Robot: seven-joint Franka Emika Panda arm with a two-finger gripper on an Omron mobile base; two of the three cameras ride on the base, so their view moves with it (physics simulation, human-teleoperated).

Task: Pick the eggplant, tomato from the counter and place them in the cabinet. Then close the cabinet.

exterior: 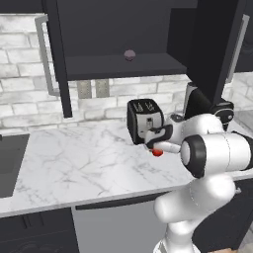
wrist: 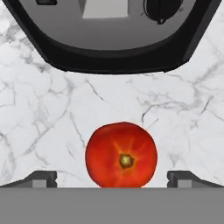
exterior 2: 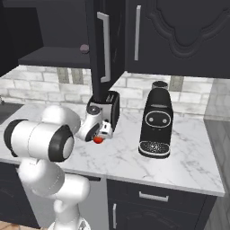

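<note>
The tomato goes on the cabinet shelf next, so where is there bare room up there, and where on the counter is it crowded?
The cabinet shelf is bare left and right of the eggplant. The counter lies bare from the sink edge to the toaster. It is crowded around the tomato, between toaster, open end effector and coffee machine.
</note>
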